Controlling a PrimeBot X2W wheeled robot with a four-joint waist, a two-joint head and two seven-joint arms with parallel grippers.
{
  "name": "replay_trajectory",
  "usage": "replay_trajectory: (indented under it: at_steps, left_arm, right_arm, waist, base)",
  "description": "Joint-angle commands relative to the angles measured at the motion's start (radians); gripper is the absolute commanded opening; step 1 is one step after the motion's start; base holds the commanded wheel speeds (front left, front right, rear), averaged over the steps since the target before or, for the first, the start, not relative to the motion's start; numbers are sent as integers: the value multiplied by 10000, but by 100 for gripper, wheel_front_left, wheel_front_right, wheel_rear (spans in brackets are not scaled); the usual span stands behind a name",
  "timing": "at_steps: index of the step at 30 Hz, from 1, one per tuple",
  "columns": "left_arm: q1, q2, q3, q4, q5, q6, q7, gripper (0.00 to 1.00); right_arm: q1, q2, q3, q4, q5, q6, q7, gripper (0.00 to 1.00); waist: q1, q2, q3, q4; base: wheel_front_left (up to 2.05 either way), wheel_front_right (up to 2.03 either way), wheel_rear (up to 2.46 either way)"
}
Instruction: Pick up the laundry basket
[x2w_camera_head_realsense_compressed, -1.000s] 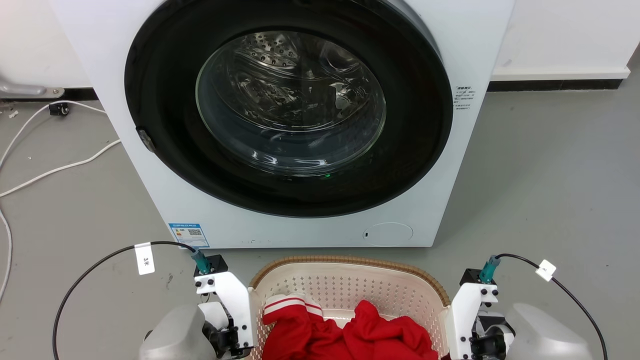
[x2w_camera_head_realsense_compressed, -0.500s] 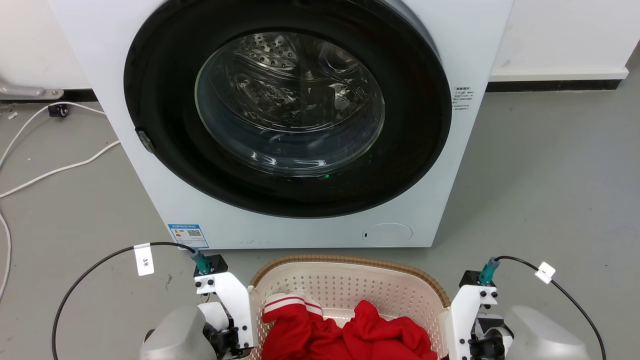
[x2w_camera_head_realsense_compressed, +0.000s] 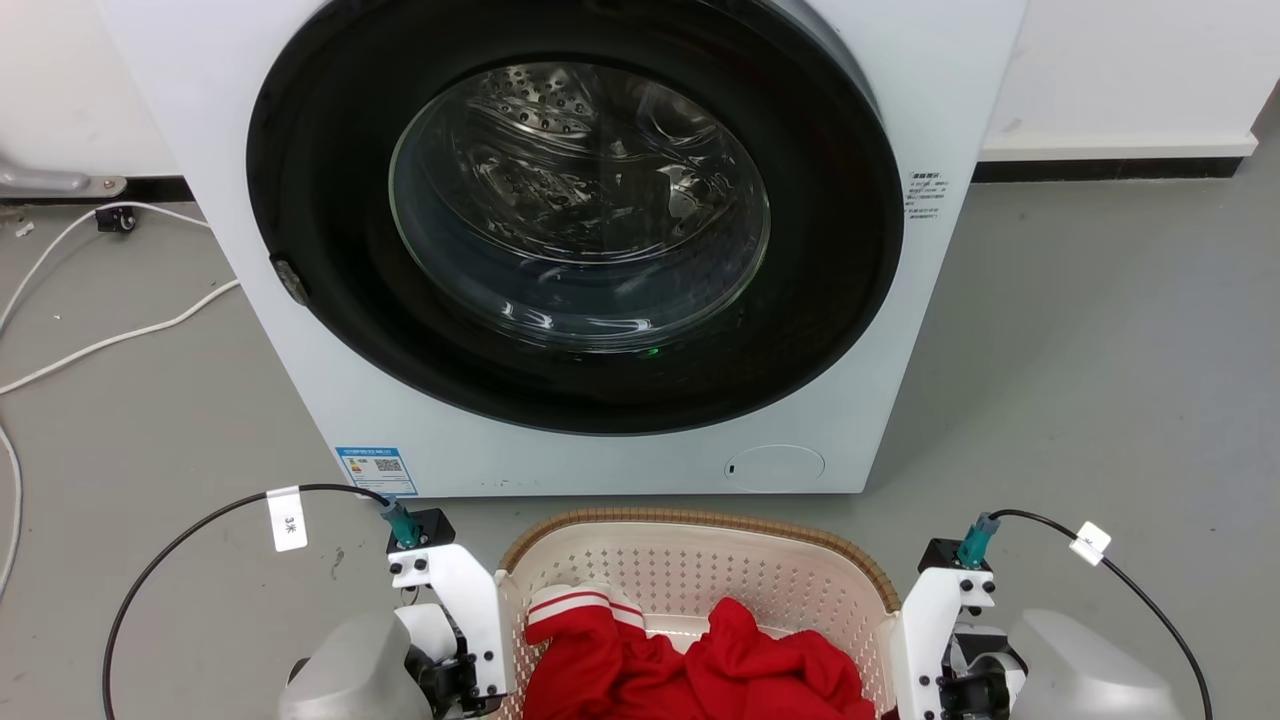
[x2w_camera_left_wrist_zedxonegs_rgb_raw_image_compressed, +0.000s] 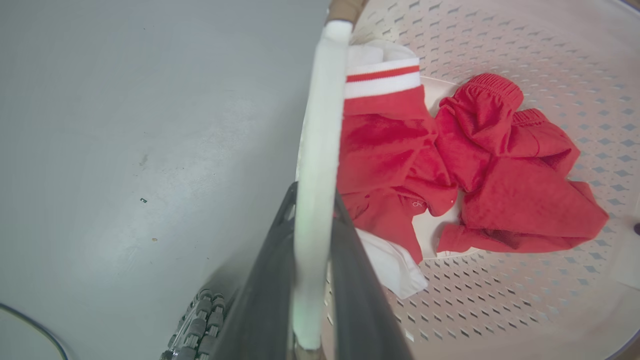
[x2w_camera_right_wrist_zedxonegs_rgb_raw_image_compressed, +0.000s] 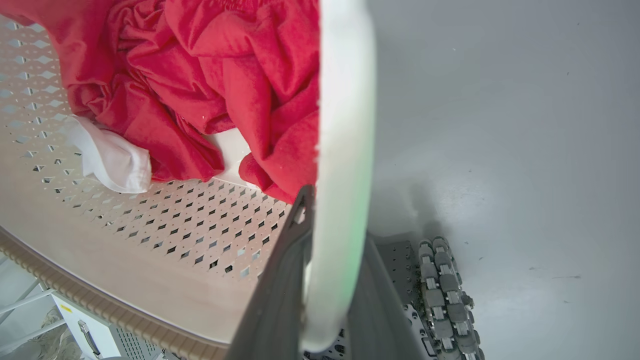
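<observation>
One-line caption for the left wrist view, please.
Left hand clamped on the laundry basket by its white side handle; red clothing inside.

Cream perforated laundry basket (x2w_camera_head_realsense_compressed: 700, 575), brown woven-look rim (white side handles), upright, near washing machine (x2w_camera_head_realsense_compressed: 600, 465)

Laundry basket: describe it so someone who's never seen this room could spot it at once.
Find the big white washing machine with the round dark door. Directly before it, low down, is the basket: cream perforated plastic with a brown woven-look rim. Unlike the machine, it is open-topped and holds red clothes.
</observation>
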Motion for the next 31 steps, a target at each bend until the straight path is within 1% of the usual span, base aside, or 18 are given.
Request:
replay_trajectory:
  at_steps: [1, 31]
  left_arm:
    - [-110, 27, 2, -78, -96, 47, -115, 0]
    - [-143, 41, -196, -78, -340, 80, -317, 0]
  right_arm:
    - [-67, 55, 53, -16, 56, 141, -31, 0]
    - [-102, 84, 268, 0, 317, 140, -142, 0]
  waist:
    - [0, 0, 4, 3]
    - [0, 0, 99, 17]
  base:
    - [0, 0, 0]
    - [0, 0, 0]
